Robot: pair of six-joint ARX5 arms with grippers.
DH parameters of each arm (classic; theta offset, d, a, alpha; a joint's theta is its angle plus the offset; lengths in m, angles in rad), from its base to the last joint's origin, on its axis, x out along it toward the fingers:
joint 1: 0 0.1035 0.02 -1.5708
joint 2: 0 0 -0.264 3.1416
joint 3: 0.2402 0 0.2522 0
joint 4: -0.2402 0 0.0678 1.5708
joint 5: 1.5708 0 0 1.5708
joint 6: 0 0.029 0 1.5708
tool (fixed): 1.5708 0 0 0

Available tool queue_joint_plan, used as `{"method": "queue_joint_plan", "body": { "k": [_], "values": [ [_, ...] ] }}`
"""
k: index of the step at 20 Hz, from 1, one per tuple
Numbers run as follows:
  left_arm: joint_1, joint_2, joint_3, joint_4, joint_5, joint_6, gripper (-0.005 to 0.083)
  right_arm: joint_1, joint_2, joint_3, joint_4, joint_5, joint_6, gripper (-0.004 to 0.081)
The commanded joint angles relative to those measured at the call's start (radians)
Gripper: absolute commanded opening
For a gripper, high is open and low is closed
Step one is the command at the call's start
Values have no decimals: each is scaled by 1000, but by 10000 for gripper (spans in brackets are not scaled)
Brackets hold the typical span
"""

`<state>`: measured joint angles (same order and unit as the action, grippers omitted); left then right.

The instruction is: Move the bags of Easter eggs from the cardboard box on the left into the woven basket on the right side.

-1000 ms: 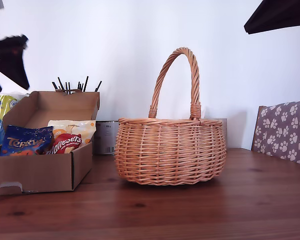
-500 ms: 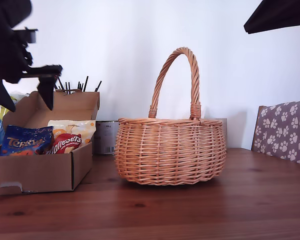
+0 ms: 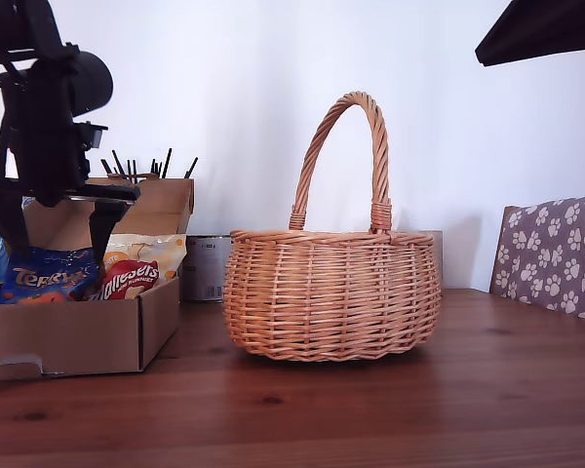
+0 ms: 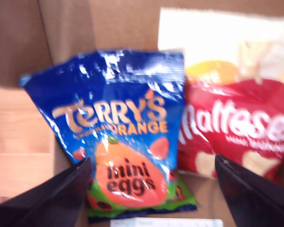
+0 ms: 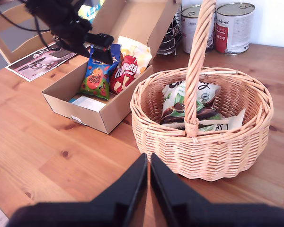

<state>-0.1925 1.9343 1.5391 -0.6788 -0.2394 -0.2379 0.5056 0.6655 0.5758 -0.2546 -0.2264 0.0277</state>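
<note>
Now | my second pincer (image 5: 148, 172) hovers above the wooden table (image 5: 33, 142), jaws nearly together, empty | honey-orange wicker basket (image 5: 203, 146) holds pale green-white bags (image 5: 180, 101) | my first pincer (image 3: 57, 222) hangs spread wide, empty, over the brown cardboard box (image 3: 78, 336), straddling the dark blue orange-lettered bag (image 4: 123, 132); red-logo bag (image 4: 236, 127) just beside.

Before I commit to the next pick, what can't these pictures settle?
- Basket contents: its wicker wall hides them in the exterior view; in the second wrist view the handle crosses the bags, so their count is unclear.
- Cardboard box floor: hidden in the exterior view by its front wall.
- Red bag: blurred and cut by the first wrist view's edge.
- My first claw: only its tips show.
</note>
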Motion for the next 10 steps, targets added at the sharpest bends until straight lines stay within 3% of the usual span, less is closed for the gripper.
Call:
{"method": "queue_joint_plan", "body": {
  "k": [1,5,10],
  "values": [
    [3,62,-4,-17,-13,-8,757,5,-1,2,8,-3,-2,-12],
    [8,127,-1,-29,-18,-8,757,5,-1,2,7,-3,-2,-12],
    [17,163,-1,5,-91,-5,757,5,-1,2,3,-3,-2,-12]
  ]
}}
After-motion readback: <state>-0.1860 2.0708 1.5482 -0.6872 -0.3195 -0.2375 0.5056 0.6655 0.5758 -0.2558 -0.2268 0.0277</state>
